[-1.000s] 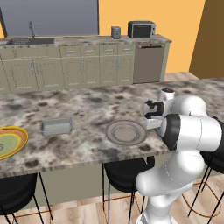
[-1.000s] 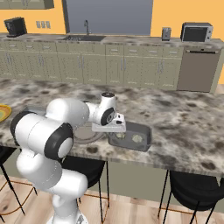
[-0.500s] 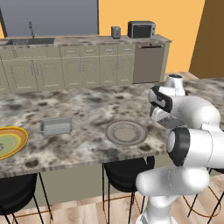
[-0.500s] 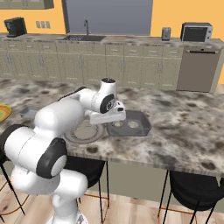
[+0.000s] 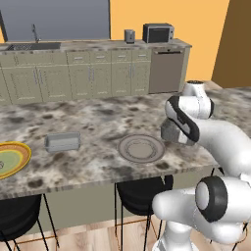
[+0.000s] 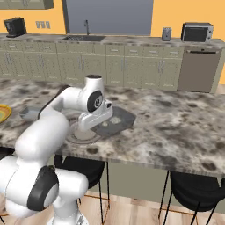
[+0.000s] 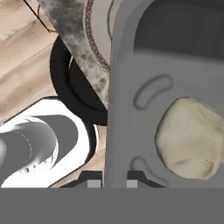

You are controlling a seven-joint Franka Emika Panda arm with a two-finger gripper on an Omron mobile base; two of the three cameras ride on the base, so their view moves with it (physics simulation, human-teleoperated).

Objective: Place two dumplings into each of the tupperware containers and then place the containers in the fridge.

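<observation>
My gripper [image 7: 111, 181] is shut on the rim of one tupperware container [image 7: 131, 61], a shallow grey box held up over the counter's front edge. One cream dumpling [image 7: 190, 138] lies inside it close to the fingers. From the right base view the held container [image 6: 115, 125] hangs beside the round plate with two dumplings [image 6: 115, 119] in it. It also shows at the hand in the left base view as a grey box [image 5: 172, 132]. A second tupperware container [image 5: 62, 142] rests on the counter to the left. The fridge is out of view.
A round grey plate [image 5: 141, 148] lies on the marbled counter [image 5: 98, 117] just left of the held container. A yellow plate [image 5: 10, 159] sits at the far left. Black stools [image 6: 193, 186] stand under the front edge. Beige cabinets, a sink and a toaster line the back wall.
The container has come up off the counter and moved toward the round plate and the front edge. The arm's elbow has swung round. The base has not moved.
</observation>
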